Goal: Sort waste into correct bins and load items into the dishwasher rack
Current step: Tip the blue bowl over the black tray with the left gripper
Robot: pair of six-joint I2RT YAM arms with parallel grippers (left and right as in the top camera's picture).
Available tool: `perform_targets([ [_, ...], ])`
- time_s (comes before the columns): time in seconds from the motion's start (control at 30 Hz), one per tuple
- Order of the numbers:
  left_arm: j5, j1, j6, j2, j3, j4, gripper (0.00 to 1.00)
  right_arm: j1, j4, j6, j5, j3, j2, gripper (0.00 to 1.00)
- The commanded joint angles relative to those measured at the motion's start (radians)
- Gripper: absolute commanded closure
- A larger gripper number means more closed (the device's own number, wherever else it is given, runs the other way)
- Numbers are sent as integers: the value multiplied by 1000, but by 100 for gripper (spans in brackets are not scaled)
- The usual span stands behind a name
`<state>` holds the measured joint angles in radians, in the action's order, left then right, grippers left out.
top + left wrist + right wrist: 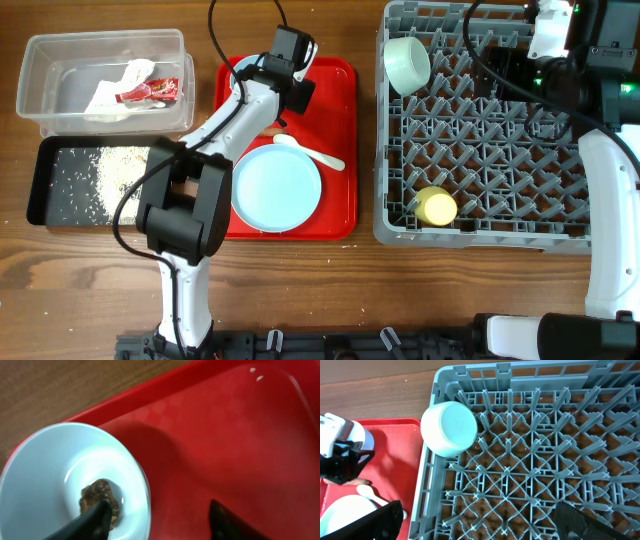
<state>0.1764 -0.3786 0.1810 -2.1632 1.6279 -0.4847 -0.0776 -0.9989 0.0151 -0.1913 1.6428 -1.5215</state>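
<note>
My left gripper [159, 506] is open over the red tray [215, 435]. One finger is inside a small pale bowl [45, 465], above the dark brown food lump [100, 497]; the other finger is outside the rim. In the overhead view the left gripper [290, 88] hides this bowl. My right gripper [479, 510] is open and empty above the grey dishwasher rack [545, 460], at its far side [497, 62]. The rack [500, 235] holds a second pale bowl [406, 63] and the yellow cup [437, 207]. The pale blue plate [277, 187] and white spoon [310, 152] lie on the red tray.
The clear tub [60, 110] at the far left holds the crumpled white napkin [115, 92] and red wrapper [152, 92]. The black tray [45, 185] in front of it holds white rice grains [120, 170]. Wooden tabletop [330, 290] lies along the near edge.
</note>
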Motion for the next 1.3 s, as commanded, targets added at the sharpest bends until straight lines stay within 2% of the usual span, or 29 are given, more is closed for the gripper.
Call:
perform_targets([
  [0.0,15,4,7,-43,1,11,58,2,-5,11,-20,-2,7,2],
  [0.23,15,4,6,-50,1,11,82,2,-5,11,-16,-2,7,2],
  [0.3,16,4,6,-50,1,11,96,2,-5,12,-16,-2,7,2],
  [0.4,15,3,-18,-48,1,9,96,2,-5,11,-16,-2,7,2],
  [0.53,16,3,-147,10,3,-44,96,2,-5,11,-13,-2,7,2],
  [0.57,16,3,-214,62,5,-90,96,2,-5,11,-13,-2,7,2],
  [0.63,15,3,-259,117,8,-144,96,2,-5,11,-13,-2,7,2],
  [0.77,13,4,-362,319,9,-357,96,2,-5,11,-13,-2,7,2],
  [0.9,-5,30,-389,479,9,-529,96,2,-5,12,-13,-2,7,2],
  [0.97,-40,89,-406,553,9,-631,96,2,-8,14,-13,-2,7,2],
  [1.07,-184,229,-392,587,8,-752,96,2,-14,14,-13,-2,7,2],
  [1.17,-427,444,-238,577,3,-850,96,2,-18,13,-13,-15,7,2],
  [1.27,-644,637,-106,565,-52,-836,96,2,-20,13,-13,-29,6,2],
])
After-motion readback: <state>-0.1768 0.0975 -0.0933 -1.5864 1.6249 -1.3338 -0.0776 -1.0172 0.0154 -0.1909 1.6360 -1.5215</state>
